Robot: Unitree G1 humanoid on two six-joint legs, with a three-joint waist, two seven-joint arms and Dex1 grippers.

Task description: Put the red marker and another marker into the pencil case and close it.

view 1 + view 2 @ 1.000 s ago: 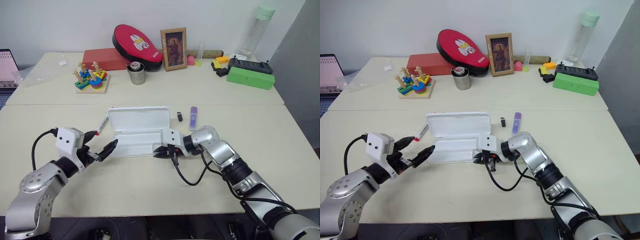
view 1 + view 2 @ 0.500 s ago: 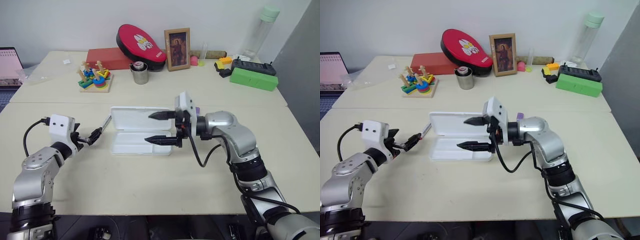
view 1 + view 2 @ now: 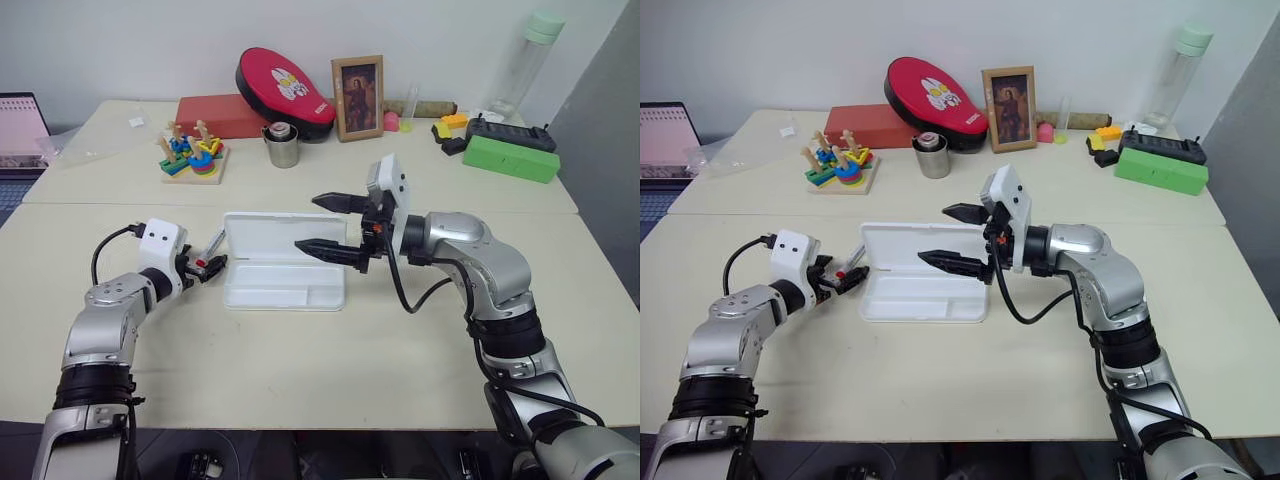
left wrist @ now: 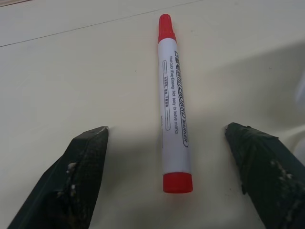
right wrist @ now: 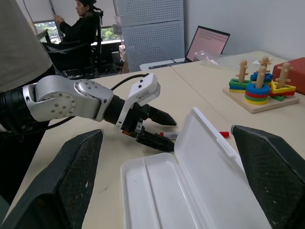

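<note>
Pickup step: left gripper (image 4: pixel 167 157) jaws spread astride the red marker (image 4: pixel 172 107) lying on the table beside the open pencil case (image 3: pixel 285 268) (right gripper (image 3: pixel 330 225) wide, empty, above it); next, pinch and lift.

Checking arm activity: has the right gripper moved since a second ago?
Yes. The right gripper has risen from the pencil case tray's right end, now hovering above it.
</note>
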